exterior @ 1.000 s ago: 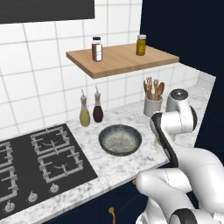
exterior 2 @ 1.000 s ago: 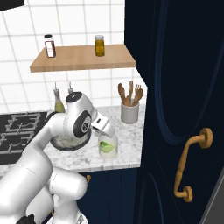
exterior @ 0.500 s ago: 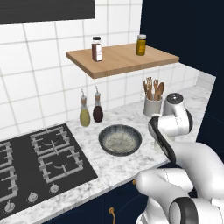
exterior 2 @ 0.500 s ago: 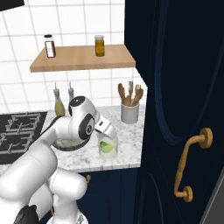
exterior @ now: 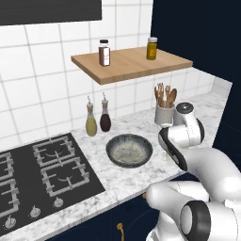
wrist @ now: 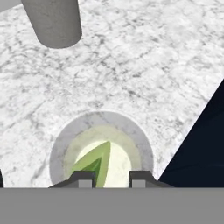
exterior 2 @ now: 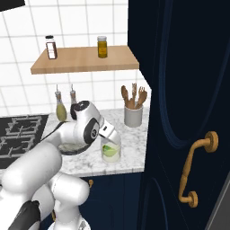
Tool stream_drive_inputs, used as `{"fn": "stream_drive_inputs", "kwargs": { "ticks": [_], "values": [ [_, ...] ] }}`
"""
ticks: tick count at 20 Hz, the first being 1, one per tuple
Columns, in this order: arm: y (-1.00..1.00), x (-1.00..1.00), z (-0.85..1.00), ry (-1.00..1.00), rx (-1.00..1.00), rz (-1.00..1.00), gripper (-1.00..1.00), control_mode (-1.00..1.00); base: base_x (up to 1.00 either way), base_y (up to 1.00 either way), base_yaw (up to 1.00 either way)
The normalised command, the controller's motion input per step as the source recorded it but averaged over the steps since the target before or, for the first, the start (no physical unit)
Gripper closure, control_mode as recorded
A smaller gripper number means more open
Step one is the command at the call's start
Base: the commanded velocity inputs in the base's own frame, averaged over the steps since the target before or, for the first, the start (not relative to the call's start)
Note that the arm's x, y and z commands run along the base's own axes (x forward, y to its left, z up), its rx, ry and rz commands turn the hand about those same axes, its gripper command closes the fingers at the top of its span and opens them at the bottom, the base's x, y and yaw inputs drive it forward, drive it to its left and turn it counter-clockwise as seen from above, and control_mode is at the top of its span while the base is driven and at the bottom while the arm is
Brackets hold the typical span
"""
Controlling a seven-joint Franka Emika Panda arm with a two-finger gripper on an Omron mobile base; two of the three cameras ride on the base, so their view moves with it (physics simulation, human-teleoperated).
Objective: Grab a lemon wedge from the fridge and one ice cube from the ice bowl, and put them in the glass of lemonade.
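Note:
The glass of lemonade (exterior 2: 111, 152) stands on the marble counter near its front right corner. My gripper (exterior 2: 111, 136) hangs right above it, pointing down into its mouth. In the hand view the glass rim (wrist: 57, 148) rings pale yellow-green liquid. A green lemon wedge (wrist: 99, 162) sits in the glass, and the gripper (wrist: 107, 177) is open above it. The ice bowl (exterior: 129, 149), dark grey-blue with a pale speckled inside, rests on the counter left of the arm. The fridge is out of view.
A grey utensil cup (exterior 2: 133, 116) with wooden tools stands behind the glass. Two bottles (exterior: 98, 121) stand by the tiled wall under a wooden shelf (exterior: 132, 63). A gas hob (exterior: 42, 174) lies to the left. A navy cabinet door (exterior 2: 188, 81) with a brass handle (exterior 2: 195, 168) walls off the right.
The arm's elbow has swung slightly to the right and the hand has settled a little lower over the glass. The jaws are open above the wedge.

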Motion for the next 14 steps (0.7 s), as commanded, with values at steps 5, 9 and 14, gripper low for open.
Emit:
{"fn": "stream_drive_inputs", "kwargs": {
  "ticks": [5, 9, 14],
  "values": [
    [-0.04, 0.15, -0.16, 0.0, 0.0, -0.02, 1.0, -1.0, 0.0, 0.0, 0.0],
    [-0.04, 0.18, -0.11, 0.0, 0.0, -0.02, 1.0, -1.0, 0.0, 0.0, 0.0],
    [-0.03, 0.22, -0.03, 0.0, 0.0, -0.03, 1.0, -1.0, 0.0, 0.0, 0.0]
  ]
}}
